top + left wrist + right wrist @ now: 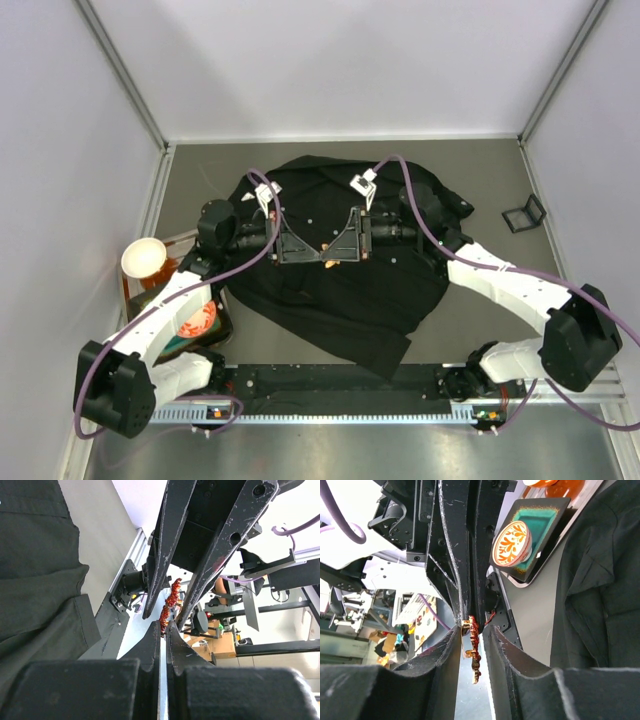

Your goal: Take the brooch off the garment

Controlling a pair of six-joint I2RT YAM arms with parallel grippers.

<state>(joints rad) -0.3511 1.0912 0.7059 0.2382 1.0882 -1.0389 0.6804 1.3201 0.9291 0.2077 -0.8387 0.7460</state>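
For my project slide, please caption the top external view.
Left end effector and right end effector meet tip to tip above the black garment, the tiny red-orange brooch between them.

Left hand [163, 626] tight, right hand [472, 631] ajar

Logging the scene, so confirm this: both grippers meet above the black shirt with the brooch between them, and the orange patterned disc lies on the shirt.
One thing is wrong: the orange patterned disc lies on a dark square tray beside the shirt, as the right wrist view shows. The rest stands.
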